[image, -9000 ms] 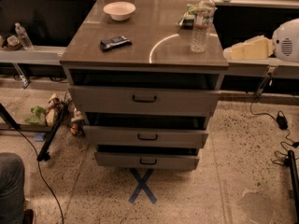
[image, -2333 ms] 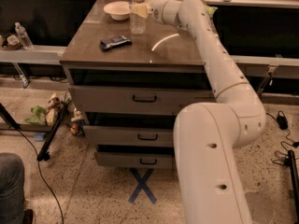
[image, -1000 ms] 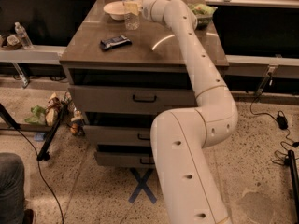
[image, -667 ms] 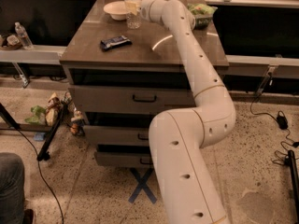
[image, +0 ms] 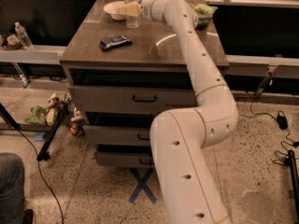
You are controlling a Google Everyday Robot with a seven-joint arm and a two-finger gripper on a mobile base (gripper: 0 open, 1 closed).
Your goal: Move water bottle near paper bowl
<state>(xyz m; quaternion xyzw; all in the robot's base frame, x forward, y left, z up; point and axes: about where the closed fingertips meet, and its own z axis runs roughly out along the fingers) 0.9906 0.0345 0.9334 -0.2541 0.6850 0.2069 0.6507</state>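
Note:
The water bottle (image: 132,3) is a tall clear plastic bottle standing at the back of the wooden drawer cabinet top (image: 145,41), its top cut off by the frame edge. The paper bowl (image: 113,9) is a small white bowl right beside it on the left, touching or nearly touching. My gripper (image: 129,9) reaches in from the right on the long white arm (image: 191,55), and its yellowish fingers sit around the bottle's middle.
A dark flat packet (image: 115,42) lies on the cabinet's left front. A green bag (image: 204,9) sits behind the arm at the back right. A small bottle (image: 23,35) stands on the left shelf. Cables and clutter lie on the floor.
Since 9 s ago the bottle has gone from the cabinet's right side to beside the bowl at the back left. Over the last second arm and bottle hardly moved.

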